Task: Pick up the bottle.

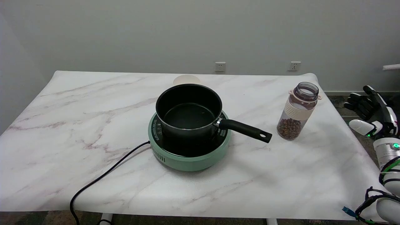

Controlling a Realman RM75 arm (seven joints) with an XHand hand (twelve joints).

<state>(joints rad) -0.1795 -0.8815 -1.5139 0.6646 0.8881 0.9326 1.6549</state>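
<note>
Marble-patterned white covers the tabletop (pixel 78 125), the largest thing here and the one carrying everything else. On it near the middle sits one round green hotplate (pixel 189 156), its single black cord (pixel 103 178) trailing off the near left edge. One black saucepan (pixel 188 111) stands on the hotplate, empty as far as can be seen, its handle (pixel 245 130) pointing toward the right. Just beyond the handle's tip, close to it but apart, stands one clear bottle (pixel 297 112), upright, with no lid on, a pale band around its shoulder and brown pellets filling its lower part. Behind the saucepan one pale round object (pixel 186 79) peeks out, possibly a lid or a cup; it is too hidden to tell. Two wall sockets show on the wall behind.

The right hand (pixel 372 112) hovers off the tabletop's right edge, well apart from the bottle, its fingers (pixel 359 103) spread and holding nothing.

My judgement of the risks: the bottle is tall, narrow and open-topped, so a sideways approach that nudges it before the fingers close could tip it and spill pellets. A reach that goes too far left could also strike the saucepan handle and shift the saucepan.
</note>
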